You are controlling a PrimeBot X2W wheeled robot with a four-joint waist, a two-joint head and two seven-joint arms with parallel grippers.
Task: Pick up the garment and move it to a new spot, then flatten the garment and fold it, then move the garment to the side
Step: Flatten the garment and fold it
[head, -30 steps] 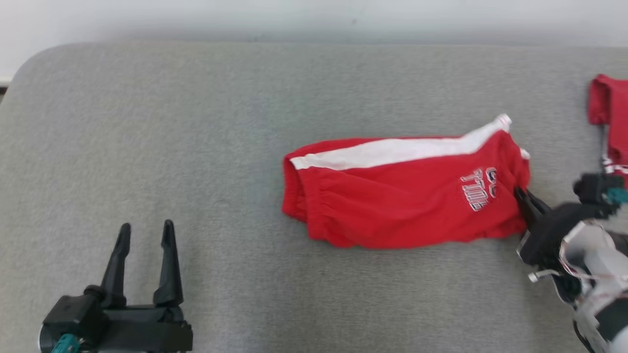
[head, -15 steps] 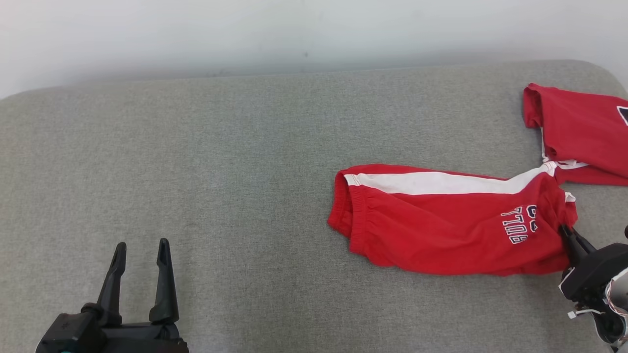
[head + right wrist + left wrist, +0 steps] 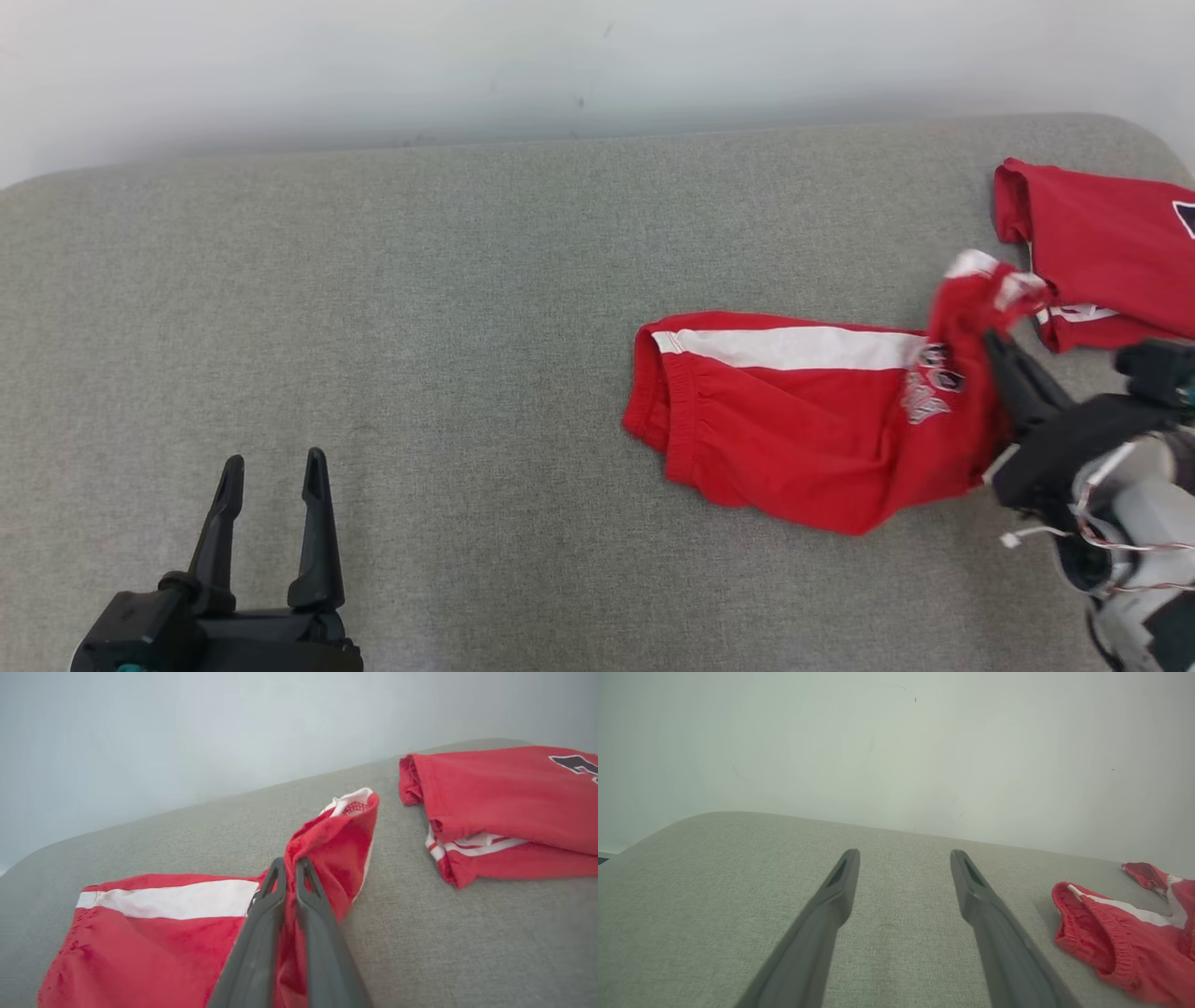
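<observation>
Lying left-to-right, the shorts [image 3: 794, 439] point waistband [image 3: 655, 392] leftward, right gripper [image 3: 991, 340] pinching opposite end.

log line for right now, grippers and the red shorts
left gripper: open, empty | right gripper: shut on red shorts, leg end raised, waistband end flat | folded red garment: lies to the right

The garment [image 3: 794, 439] lies right of centre on the cushion [image 3: 373, 280] (folded shirt [image 3: 1102, 233] behind, farther right).
</observation>
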